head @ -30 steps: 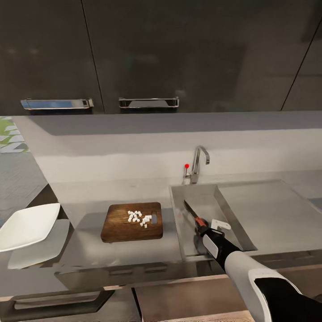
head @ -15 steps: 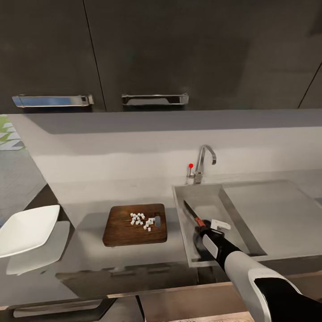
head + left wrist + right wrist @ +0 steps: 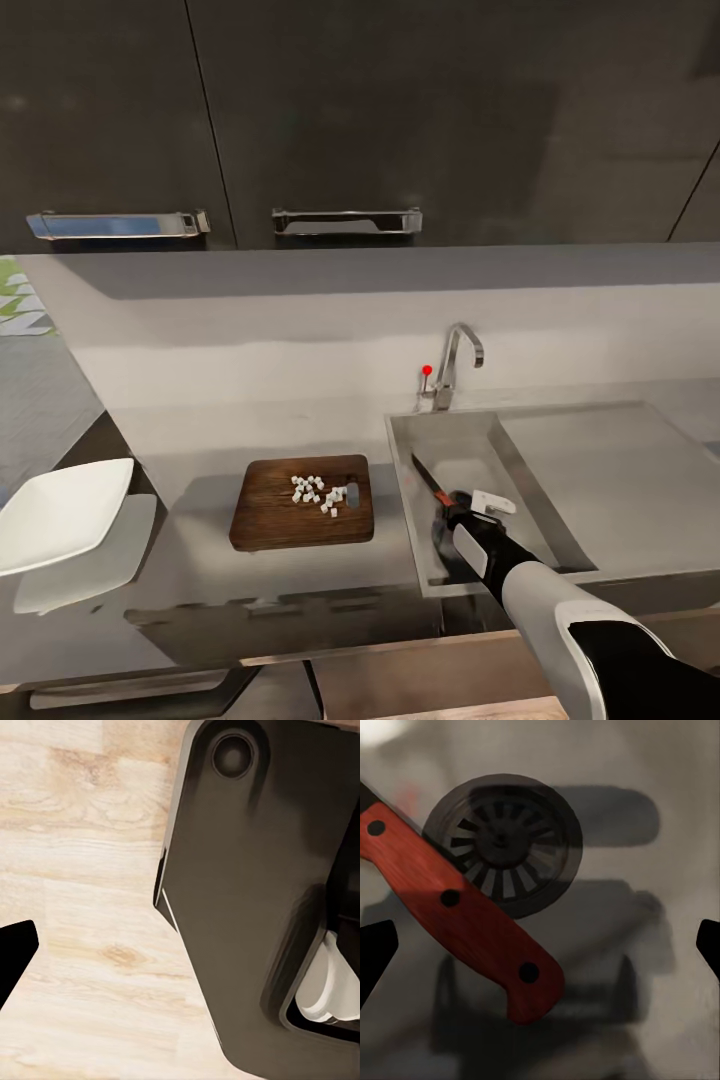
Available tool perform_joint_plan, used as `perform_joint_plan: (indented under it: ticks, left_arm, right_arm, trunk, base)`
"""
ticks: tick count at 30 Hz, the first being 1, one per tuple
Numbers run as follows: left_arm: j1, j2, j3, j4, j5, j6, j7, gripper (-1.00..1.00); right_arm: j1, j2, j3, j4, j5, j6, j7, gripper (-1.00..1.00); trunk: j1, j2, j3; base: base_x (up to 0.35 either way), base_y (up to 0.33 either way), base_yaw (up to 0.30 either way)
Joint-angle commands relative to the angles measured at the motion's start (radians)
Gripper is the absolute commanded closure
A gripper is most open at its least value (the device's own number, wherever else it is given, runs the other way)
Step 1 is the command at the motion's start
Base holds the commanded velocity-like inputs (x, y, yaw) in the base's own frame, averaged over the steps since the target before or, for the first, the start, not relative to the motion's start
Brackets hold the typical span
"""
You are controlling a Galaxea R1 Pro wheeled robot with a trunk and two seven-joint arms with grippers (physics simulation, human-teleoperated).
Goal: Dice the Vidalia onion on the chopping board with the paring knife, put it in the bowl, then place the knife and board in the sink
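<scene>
Right gripper (image 3: 468, 508): down inside the sink basin, fingers spread wide apart; in the right wrist view the two dark fingertips (image 3: 375, 949) sit at opposite edges with nothing between them.
Knife (image 3: 432, 482): in the sink, just beside and ahead of the right gripper, dark blade pointing toward the tap; not clamped. In the right wrist view its red handle (image 3: 457, 907) with three rivets lies slantwise over the basin floor, partly across the drain.
Drain (image 3: 514, 840): round slotted grille, straight below the right gripper.
Sink (image 3: 540, 480): grey steel basin around the right gripper, flat drainboard to its right.
Tap (image 3: 455, 365): beyond the gripper, at the back of the sink, a small red knob (image 3: 427, 370) beside it.
Board (image 3: 285, 505): on the countertop (image 3: 190, 560), well left of the right gripper, outside the sink.
Diced onion (image 3: 318, 492): small white cubes scattered on the board's right part.
Bowl (image 3: 60, 515): white, far left of the board, holding nothing visible.
Left gripper: state cannot be told; one dark fingertip (image 3: 13, 956) over pale wood floor (image 3: 82, 855), beside a dark robot part (image 3: 262, 892).
</scene>
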Motion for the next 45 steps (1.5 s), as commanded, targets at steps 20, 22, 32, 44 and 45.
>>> perform_joint_plan:
  ticks: [20,22,32,44,45]
  left_arm:
    - [-0.001,-0.001,-0.006,0.003,0.002,-0.012,0.003,-1.0]
    - [-0.001,-0.001,-0.005,0.003,0.002,-0.013,0.003,-1.0]
    - [-0.001,-0.002,-0.006,0.003,0.002,-0.014,0.004,-1.0]
    - [-0.001,-0.003,-0.005,0.002,0.002,-0.015,0.004,-1.0]
    - [-0.001,-0.003,-0.005,0.001,0.002,-0.015,0.004,-1.0]
  right_arm:
    - [0.0,-0.011,0.007,-0.335,0.004,0.281,-0.007,-1.0]
    - [0.0,-0.013,0.008,-0.515,0.005,0.434,-0.006,-1.0]
    - [0.0,-0.014,0.026,-0.691,0.005,0.623,-0.004,-1.0]
    - [0.0,-0.012,0.173,-0.716,0.006,0.602,0.089,-1.0]
    - [0.0,-0.013,0.183,-0.721,0.006,0.6,0.102,-1.0]
  trunk:
    - [0.001,-0.002,-0.002]
    - [0.001,-0.002,-0.002]
    - [0.001,-0.002,-0.002]
    - [0.001,-0.002,0.015]
    - [0.001,-0.002,0.017]
  base:
    - [0.0,0.0,0.0]
    - [0.0,0.0,0.0]
    - [0.0,0.0,0.0]
    - [0.0,0.0,0.0]
    - [0.0,0.0,0.0]
